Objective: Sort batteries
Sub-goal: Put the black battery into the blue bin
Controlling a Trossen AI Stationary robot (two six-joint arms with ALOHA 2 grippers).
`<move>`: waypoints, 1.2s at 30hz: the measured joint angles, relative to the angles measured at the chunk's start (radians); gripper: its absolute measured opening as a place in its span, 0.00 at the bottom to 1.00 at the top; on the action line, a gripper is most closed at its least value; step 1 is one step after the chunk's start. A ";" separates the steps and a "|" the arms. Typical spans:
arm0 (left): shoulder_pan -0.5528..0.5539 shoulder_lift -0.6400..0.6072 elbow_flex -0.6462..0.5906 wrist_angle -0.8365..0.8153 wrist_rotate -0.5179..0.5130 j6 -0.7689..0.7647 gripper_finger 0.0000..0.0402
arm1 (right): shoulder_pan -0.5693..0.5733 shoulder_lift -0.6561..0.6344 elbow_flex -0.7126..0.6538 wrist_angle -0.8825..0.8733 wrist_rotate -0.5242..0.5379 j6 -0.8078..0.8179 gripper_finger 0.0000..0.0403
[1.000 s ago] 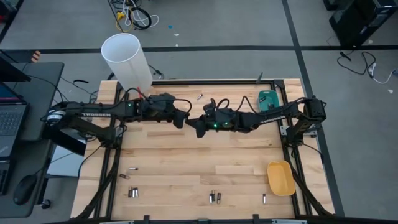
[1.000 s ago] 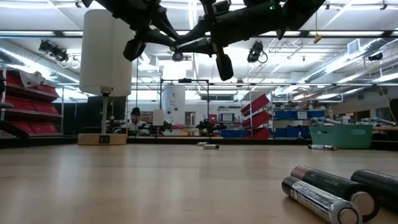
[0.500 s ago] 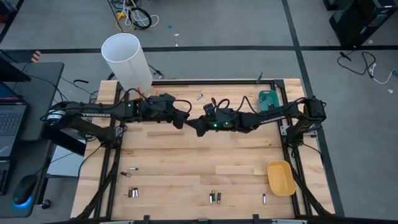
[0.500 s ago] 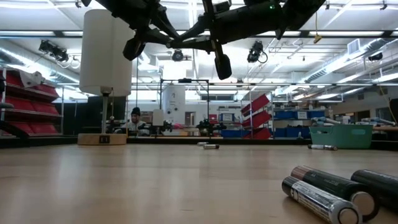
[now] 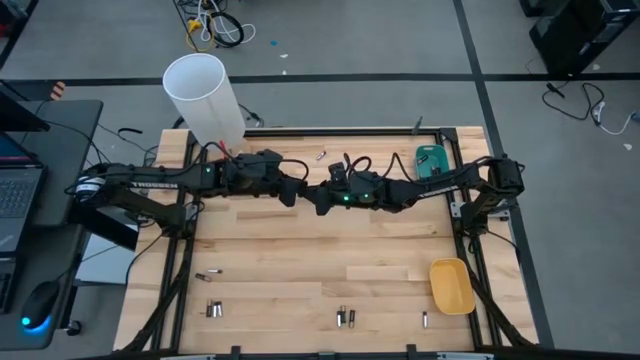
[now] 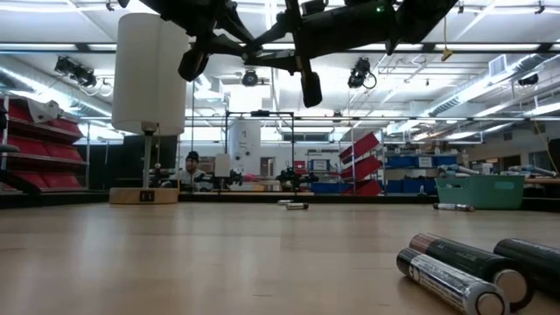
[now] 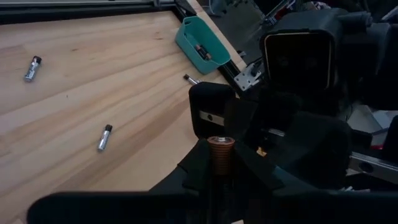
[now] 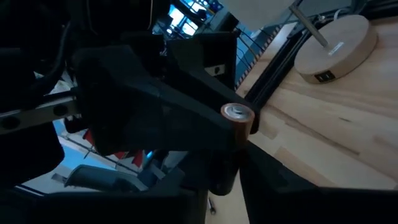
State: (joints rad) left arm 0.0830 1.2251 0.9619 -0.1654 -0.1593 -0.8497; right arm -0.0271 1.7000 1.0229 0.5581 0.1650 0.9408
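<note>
Nothing here can be read. There is pale lettering along the dark left robot arm (image 5: 152, 183), and a small white label on the round wooden base (image 8: 336, 39), both too small to make out.

high: top-down | low: tabletop-level | wrists: close; all share table (image 5: 300, 250)

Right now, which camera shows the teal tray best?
The left wrist view: the teal tray shows its open inside with a battery lying in it. The high view shows it small by the right arm; the low view shows only its side.
</note>
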 joint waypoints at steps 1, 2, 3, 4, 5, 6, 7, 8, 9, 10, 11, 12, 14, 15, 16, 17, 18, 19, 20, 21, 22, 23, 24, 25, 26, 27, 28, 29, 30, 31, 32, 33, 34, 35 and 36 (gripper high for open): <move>0.000 0.000 0.000 0.000 0.000 0.002 0.16 | -0.001 0.000 0.000 -0.001 0.000 0.000 0.16; 0.000 0.000 0.000 -0.001 -0.001 0.004 0.16 | -0.002 0.000 0.000 -0.005 -0.001 0.000 0.14; 0.000 0.000 0.000 -0.002 -0.001 0.005 0.16 | -0.002 0.000 0.000 -0.007 -0.001 -0.003 0.12; 0.000 0.000 0.000 -0.004 -0.002 0.005 0.16 | -0.002 0.000 0.000 -0.008 -0.001 -0.008 0.10; 0.000 0.000 0.000 -0.005 -0.003 0.006 0.16 | -0.002 0.000 0.000 -0.010 -0.001 -0.013 0.08; 0.000 0.000 0.000 -0.005 -0.003 0.006 0.16 | -0.002 0.000 0.000 -0.011 -0.001 -0.014 0.08; 0.000 0.000 0.000 -0.005 -0.004 0.006 0.17 | -0.002 0.000 0.000 -0.010 -0.001 -0.015 0.08; 0.000 0.000 0.000 -0.005 -0.003 0.007 0.17 | -0.002 0.000 0.000 -0.011 -0.001 -0.014 0.08; 0.000 0.000 0.000 -0.004 -0.003 0.009 0.18 | -0.001 0.000 0.000 -0.012 -0.001 -0.016 0.08; 0.002 -0.001 0.000 -0.005 0.005 0.012 0.19 | -0.001 0.000 0.000 -0.014 -0.002 -0.017 0.08; 0.005 -0.005 0.000 -0.006 0.023 0.018 0.20 | 0.000 0.000 0.000 -0.017 -0.001 -0.018 0.08; 0.009 -0.008 -0.001 -0.006 0.042 0.027 0.21 | 0.003 -0.003 0.002 -0.023 0.002 -0.020 0.08; 0.016 -0.019 -0.001 -0.010 0.064 0.037 0.24 | 0.008 -0.015 0.004 -0.059 0.021 -0.025 0.08; 0.022 -0.030 -0.001 -0.020 0.068 0.045 0.26 | 0.008 -0.022 0.004 -0.083 0.026 -0.027 0.08; 0.028 -0.043 -0.002 -0.025 0.068 0.060 0.27 | 0.007 -0.029 0.004 -0.111 0.031 -0.027 0.08; 0.036 -0.056 -0.002 -0.023 0.068 0.067 0.29 | 0.006 -0.038 0.004 -0.149 0.036 -0.028 0.08; 0.043 -0.070 -0.002 -0.020 0.067 0.079 0.30 | 0.005 -0.047 0.004 -0.192 0.044 -0.028 0.08; 0.050 -0.086 -0.002 -0.026 0.065 0.084 0.31 | 0.003 -0.058 0.004 -0.230 0.056 -0.028 0.08; 0.055 -0.101 -0.002 -0.035 0.063 0.087 0.32 | -0.001 -0.072 0.004 -0.270 0.066 -0.028 0.08; 0.058 -0.117 -0.002 -0.038 0.062 0.087 0.32 | -0.005 -0.089 0.004 -0.320 0.079 -0.027 0.08; 0.060 -0.132 -0.002 -0.042 0.063 0.091 0.33 | -0.011 -0.106 0.004 -0.368 0.091 -0.027 0.08; 0.060 -0.149 -0.002 -0.052 0.070 0.109 0.33 | -0.019 -0.123 0.004 -0.426 0.112 -0.027 0.08; 0.060 -0.168 -0.002 -0.067 0.075 0.130 0.33 | -0.027 -0.141 0.004 -0.489 0.144 -0.027 0.08; 0.060 -0.184 -0.002 -0.077 0.076 0.148 0.33 | -0.033 -0.161 0.003 -0.552 0.178 -0.027 0.09; 0.058 -0.198 -0.002 -0.083 0.076 0.166 0.33 | -0.040 -0.184 0.003 -0.614 0.214 -0.026 0.09; 0.056 -0.214 -0.002 -0.099 0.075 0.167 0.33 | -0.047 -0.210 0.003 -0.680 0.248 -0.026 0.09; 0.053 -0.227 -0.002 -0.123 0.067 0.168 0.33 | -0.055 -0.238 0.003 -0.747 0.280 -0.026 0.09; 0.051 -0.237 -0.002 -0.145 0.064 0.170 0.33 | -0.064 -0.266 0.003 -0.821 0.310 -0.026 0.09; 0.050 -0.248 -0.002 -0.165 0.063 0.178 0.33 | -0.076 -0.291 0.003 -0.910 0.343 -0.026 0.09; 0.047 -0.258 -0.002 -0.192 0.062 0.189 0.33 | -0.092 -0.313 0.003 -0.996 0.376 -0.023 0.09; 0.045 -0.267 -0.002 -0.217 0.060 0.193 0.33 | -0.110 -0.334 0.003 -1.087 0.408 -0.020 0.09; 0.042 -0.273 -0.002 -0.236 0.060 0.193 0.33 | -0.128 -0.354 0.002 -1.174 0.434 -0.021 0.09; 0.039 -0.277 -0.002 -0.254 0.059 0.193 0.33 | -0.147 -0.372 0.002 -1.249 0.453 -0.027 0.09; 0.036 -0.280 -0.002 -0.276 0.058 0.193 0.33 | -0.166 -0.389 0.002 -1.324 0.462 -0.031 0.09; 0.033 -0.281 -0.002 -0.293 0.058 0.193 0.33 | -0.186 -0.400 0.003 -1.401 0.466 -0.031 0.09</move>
State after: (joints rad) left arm 0.1158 0.9443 0.9600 -0.4584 -0.1017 -0.6563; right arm -0.2129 1.3002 1.0256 -0.8430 0.6305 0.9094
